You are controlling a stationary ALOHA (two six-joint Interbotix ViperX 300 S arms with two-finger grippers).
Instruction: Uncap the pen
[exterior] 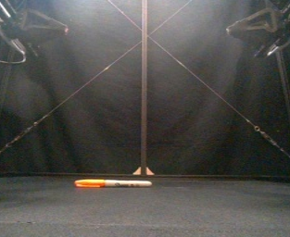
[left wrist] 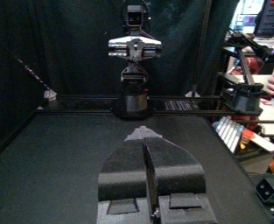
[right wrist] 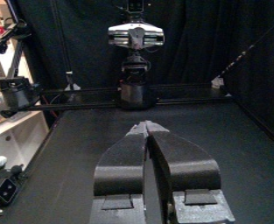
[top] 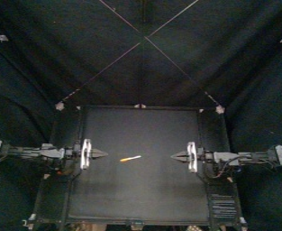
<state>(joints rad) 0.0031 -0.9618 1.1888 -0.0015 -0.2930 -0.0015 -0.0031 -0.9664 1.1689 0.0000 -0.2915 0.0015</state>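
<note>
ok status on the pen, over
Left gripper shut, right gripper shut, both out at the sides. Pen flat mid-table, orange cap on, untouched. Nothing in the way.

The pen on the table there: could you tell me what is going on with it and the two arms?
Nothing is being handled yet. The white marker pen with an orange cap lies flat near the middle of the black table, with its cap on. The left tool and the right tool hang above the table on either side of the pen, pointing toward each other. Both are shut, hold nothing and are clear of the pen.
</note>
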